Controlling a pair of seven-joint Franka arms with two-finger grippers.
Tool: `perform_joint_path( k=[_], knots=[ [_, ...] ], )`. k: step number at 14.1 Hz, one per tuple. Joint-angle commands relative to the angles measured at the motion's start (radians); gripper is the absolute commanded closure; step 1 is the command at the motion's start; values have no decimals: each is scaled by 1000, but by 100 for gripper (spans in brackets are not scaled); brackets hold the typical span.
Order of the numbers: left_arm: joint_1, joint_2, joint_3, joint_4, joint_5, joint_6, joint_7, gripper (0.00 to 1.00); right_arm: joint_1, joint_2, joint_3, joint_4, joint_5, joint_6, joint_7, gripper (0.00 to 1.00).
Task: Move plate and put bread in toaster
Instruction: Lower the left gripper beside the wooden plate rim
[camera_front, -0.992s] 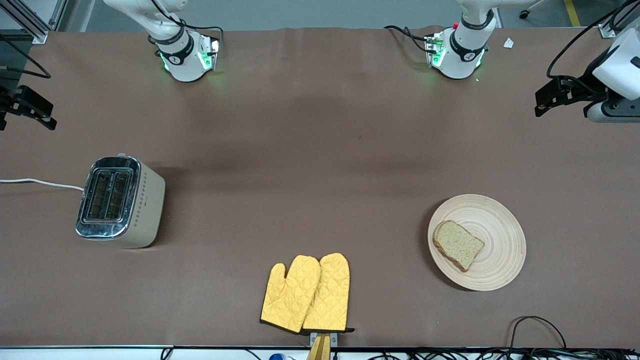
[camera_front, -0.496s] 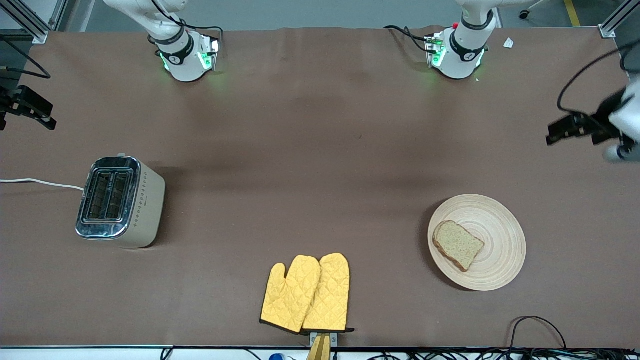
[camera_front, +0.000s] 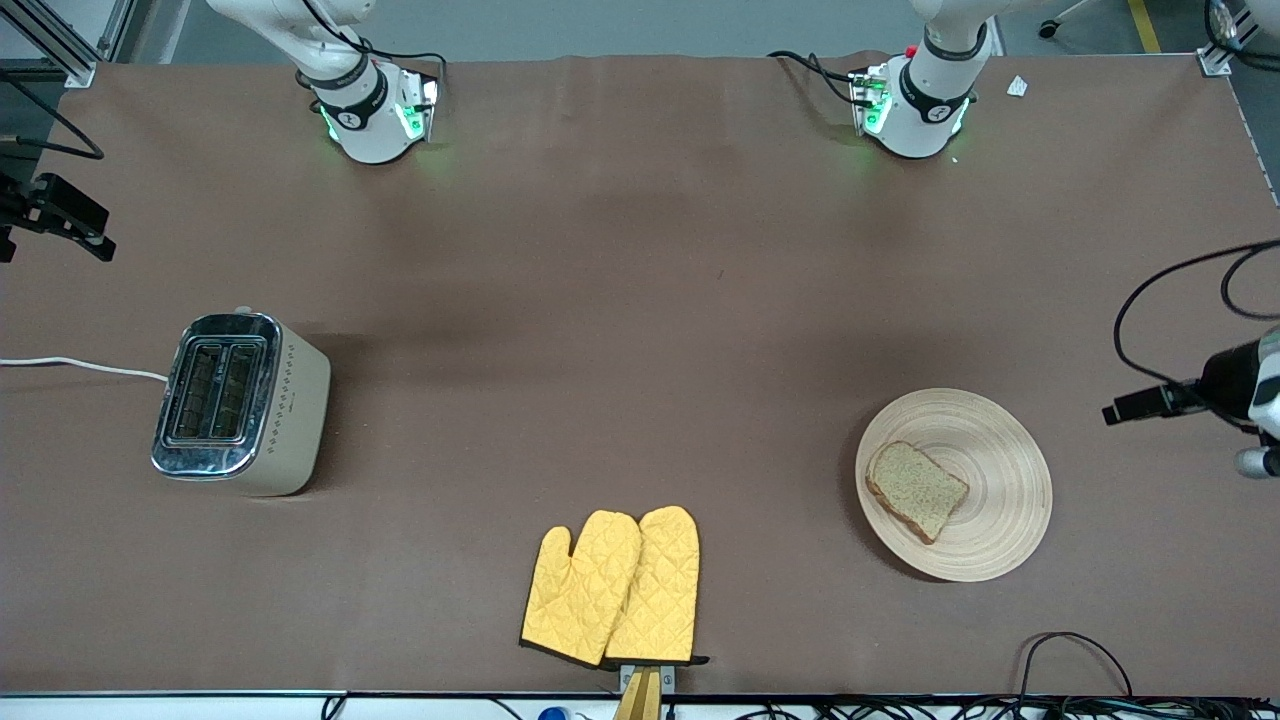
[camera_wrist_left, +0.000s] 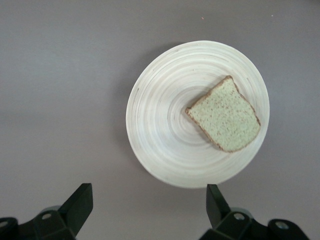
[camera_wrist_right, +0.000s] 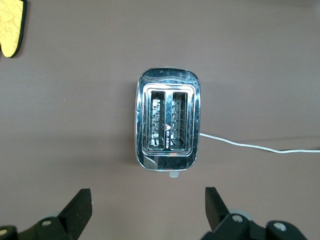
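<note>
The tan wooden plate (camera_front: 1000, 470) lies toward the left arm's end of the table, with the bread (camera_front: 915, 490) lying flat on it. Both show in the left wrist view: the plate (camera_wrist_left: 165, 125) and the bread (camera_wrist_left: 224, 115). My left gripper (camera_front: 1125, 408) hangs open and empty in the air beside the plate; its jaws (camera_wrist_left: 148, 210) stand wide apart. The toaster (camera_front: 240, 403) stands toward the right arm's end, slots up and empty. My right gripper (camera_front: 85, 235) waits open above the table beside the toaster (camera_wrist_right: 167, 120), jaws (camera_wrist_right: 146, 210) wide apart.
A pair of yellow oven mitts (camera_front: 615, 588) lies near the front edge at mid-table; one tip shows in the right wrist view (camera_wrist_right: 11, 25). The toaster's white cord (camera_front: 80, 365) runs off the table's end. Black cables (camera_front: 1070, 645) lie at the front edge.
My left gripper has swung from near the table's back corner to beside the plate. The right arm, plate, bread and toaster have not moved.
</note>
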Motion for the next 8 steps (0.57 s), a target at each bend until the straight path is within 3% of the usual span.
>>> perform_joint_path(
  k=[1, 5, 8],
  knots=[
    [59, 100, -9, 40, -179, 54, 92, 0, 3, -7, -2, -8, -2, 2, 4, 0],
    [125, 241, -12, 45, -239, 170, 311, 0, 3, -7, -2, -8, -2, 1, 4, 0],
    [148, 302, -11, 43, -371, 177, 498, 2, 3, -7, -2, -8, -2, -1, 4, 0]
  ],
)
